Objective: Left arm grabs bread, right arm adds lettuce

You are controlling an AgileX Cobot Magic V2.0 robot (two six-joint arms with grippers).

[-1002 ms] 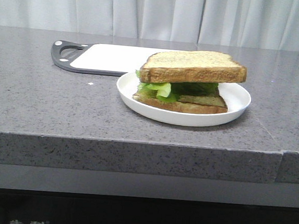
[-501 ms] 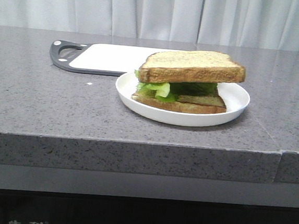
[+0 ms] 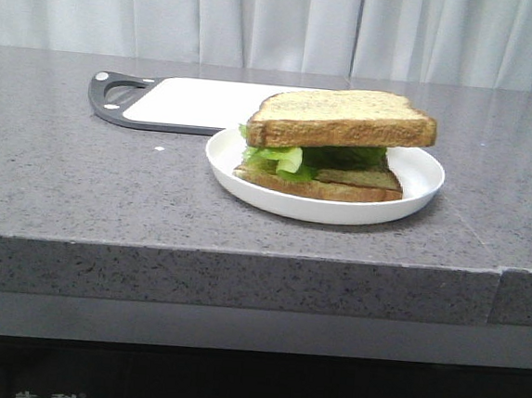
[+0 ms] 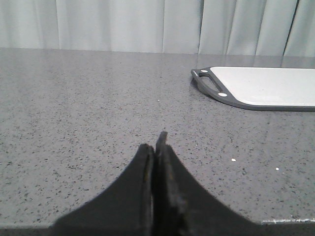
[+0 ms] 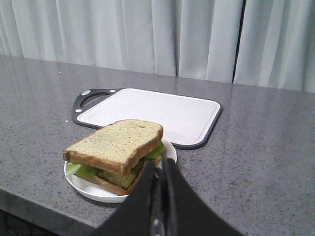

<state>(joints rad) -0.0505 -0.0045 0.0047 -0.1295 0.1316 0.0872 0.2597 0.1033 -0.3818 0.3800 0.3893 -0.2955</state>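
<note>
Pressing together with no gap, the fingers of the left gripper (image 4: 156, 147) hold nothing; it hangs low over bare grey countertop (image 3: 81, 183), well apart from the plate. Right gripper (image 5: 160, 172): fingers likewise closed against each other, empty, positioned just beside the near rim of the plate.

Bread (image 3: 343, 118): thicker toasted slice, tan speckled face, golden-brown crust, lying on top of the stack as the upper layer, tilted slightly.

Lettuce (image 3: 279, 155): bright green ruffled leaves, sandwiched under the bread, protruding at the left side of the stack.

Thinner slice (image 3: 318, 187): bottom layer, flat on the plate, with a further dark flat layer resting on it under the lettuce.

White plate (image 3: 417, 180): round, shallow, bearing the stack, standing on the countertop.

Cutting board (image 3: 195, 102): white with dark grey rim and handle, behind the plate, its near edge partly hidden by it.

Pale curtain (image 3: 281, 22): backdrop beyond the countertop.
</note>
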